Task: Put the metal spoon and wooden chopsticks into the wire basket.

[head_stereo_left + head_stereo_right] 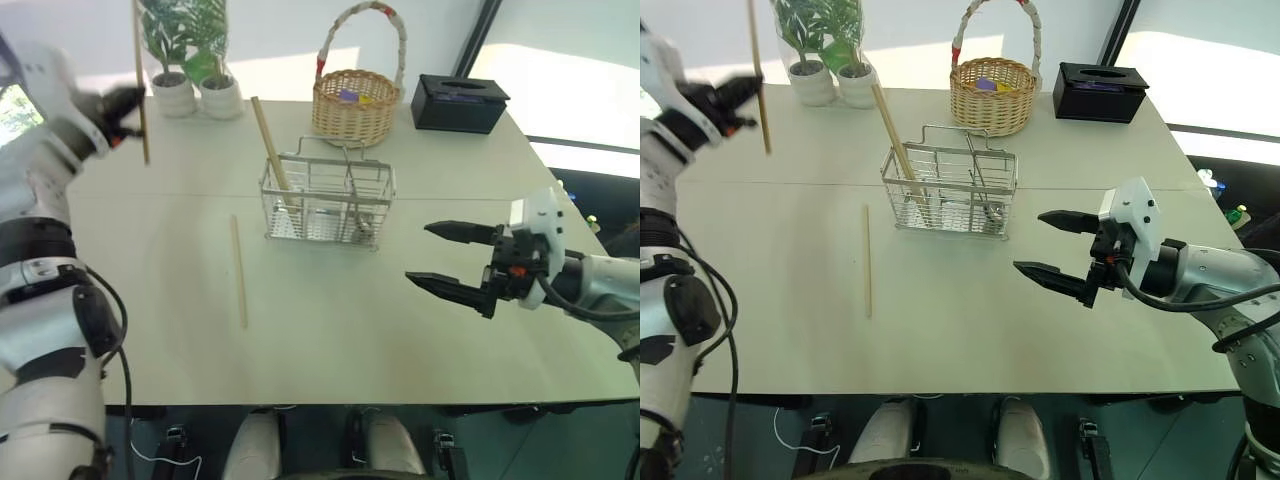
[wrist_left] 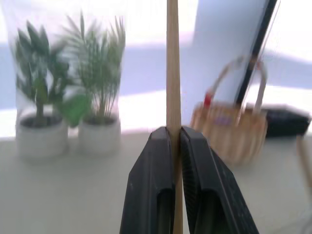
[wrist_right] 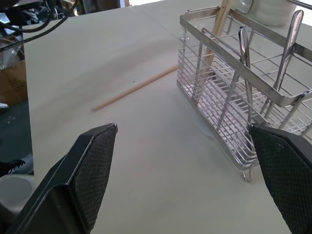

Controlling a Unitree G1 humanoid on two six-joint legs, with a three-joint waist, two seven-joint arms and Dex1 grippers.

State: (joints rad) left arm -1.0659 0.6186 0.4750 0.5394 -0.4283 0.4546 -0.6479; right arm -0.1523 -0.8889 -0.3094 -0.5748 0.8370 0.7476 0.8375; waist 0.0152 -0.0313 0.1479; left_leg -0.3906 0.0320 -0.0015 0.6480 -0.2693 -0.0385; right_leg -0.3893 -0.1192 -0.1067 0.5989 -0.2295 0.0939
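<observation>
In the head view, the right gripper point(image 1: 448, 256) hangs nearest, jaws spread and empty, beside the wire basket point(image 1: 328, 205), where one chopstick point(image 1: 272, 152) leans and another point(image 1: 239, 271) lies on the table point(image 1: 420, 350). The left gripper point(image 1: 118, 105) pinches a third chopstick point(image 1: 141, 85) upright, likely to drop it in endwise. The left wrist view shows the fingers point(image 2: 151, 185) clamped on that stick; the right wrist view shows the metal spoon point(image 3: 288, 46) standing in the basket.

Pale table point(image 1: 420, 330), two potted plants point(image 1: 190, 60), wicker basket point(image 1: 356, 105), black box point(image 1: 459, 103), bright window light behind
</observation>
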